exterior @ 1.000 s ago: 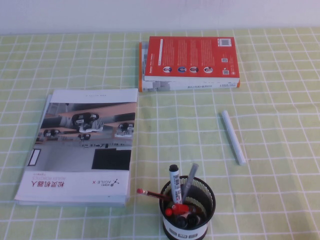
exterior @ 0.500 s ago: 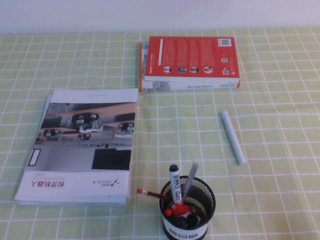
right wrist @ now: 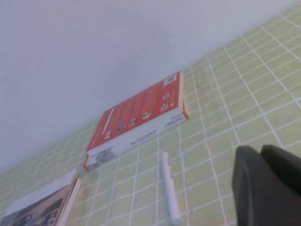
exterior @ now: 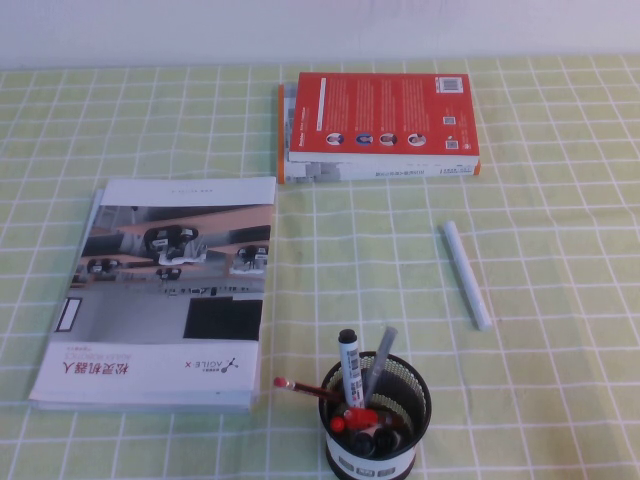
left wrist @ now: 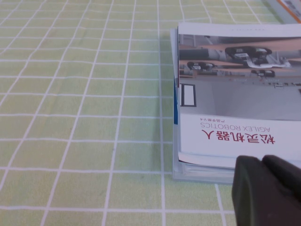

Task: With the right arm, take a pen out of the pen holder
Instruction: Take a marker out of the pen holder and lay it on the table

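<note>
Several pens [exterior: 348, 362] stand in black mesh pen holder [exterior: 375, 428] at surface [exterior: 560, 400] near edge | white pen [exterior: 467, 275] lies toward right edge | red book [exterior: 385, 120] by far edge | booklet [exterior: 165, 290] toward left edge | right gripper [right wrist: 260, 150] clenched, empty, near white pen | left gripper [left wrist: 262, 161] clenched, empty, over booklet corner

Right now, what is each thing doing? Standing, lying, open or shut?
Holder, upright, pens inside.
Marker, leaning in the holder.
Red pencil, tilted out over the holder's rim.
White pen, lying flat on the cloth.
Red book, closed, flat on a second book.
Booklet, closed, flat.
Left gripper, shut, above the booklet's corner.
Right gripper, shut, empty, above the cloth.
</note>
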